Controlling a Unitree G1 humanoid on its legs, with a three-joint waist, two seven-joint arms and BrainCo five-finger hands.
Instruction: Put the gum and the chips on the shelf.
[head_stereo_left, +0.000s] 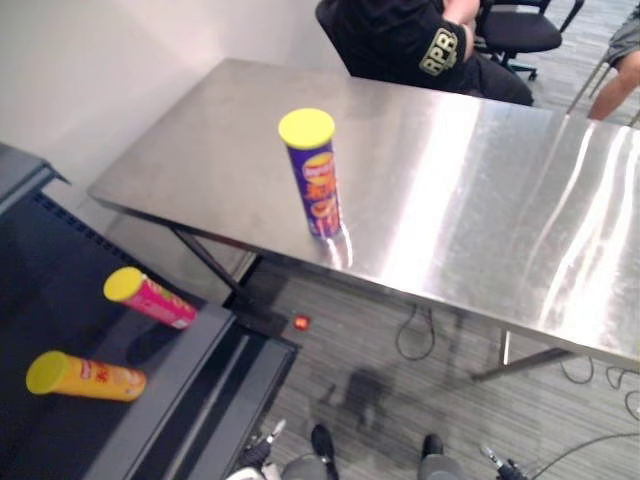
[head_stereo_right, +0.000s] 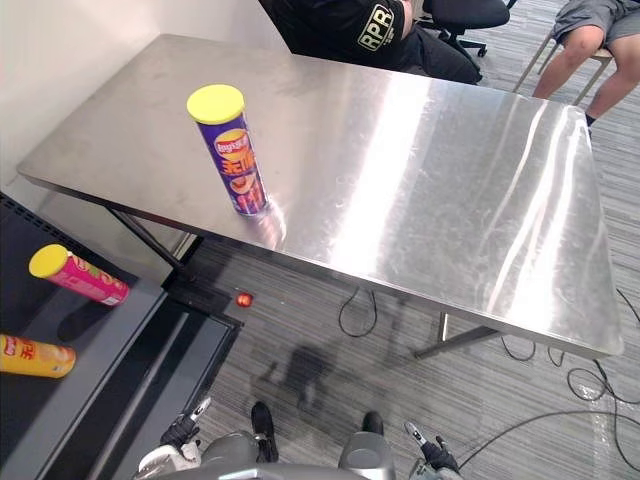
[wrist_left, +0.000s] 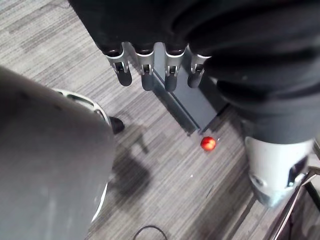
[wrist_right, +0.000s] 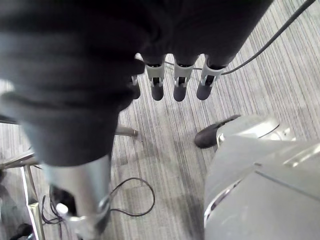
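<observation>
A: Down by the carpet (wrist_left: 165, 190), left hand (wrist_left: 146, 75) and right hand (wrist_right: 181, 82). Grip state?

B: Left fingers (wrist_left: 122, 72) straight and relaxed, pointing at the floor, holding nothing. Right fingers (wrist_right: 205, 84) the same: straight, loose, empty.

A: Past the left fingers?

B: Small red object (wrist_left: 208, 143) lying on the carpet, just beside the foot of the shelf (head_stereo_left: 60, 270). Can't tell what it is.

A: Chips?

B: Purple chips can (head_stereo_left: 312, 175), yellow lid up, standing upright on the steel table (head_stereo_left: 480, 180). Just in from the tabletop's near edge, in its left half. Well apart from both hands.

A: On the shelf?

B: Pink can (head_stereo_left: 150, 298) and orange can (head_stereo_left: 88, 376), both yellow-lidded, both standing upright on the dark board. Pink one with its base close to the board's table-side edge; orange one nearer the robot, apart from the pink.

A: Far edge of the tabletop?

B: Person in black (head_stereo_left: 400, 35) seated right against it, office chair (head_stereo_left: 515, 30) behind. Another person's bare leg (head_stereo_left: 620, 70) by the far right corner.
</observation>
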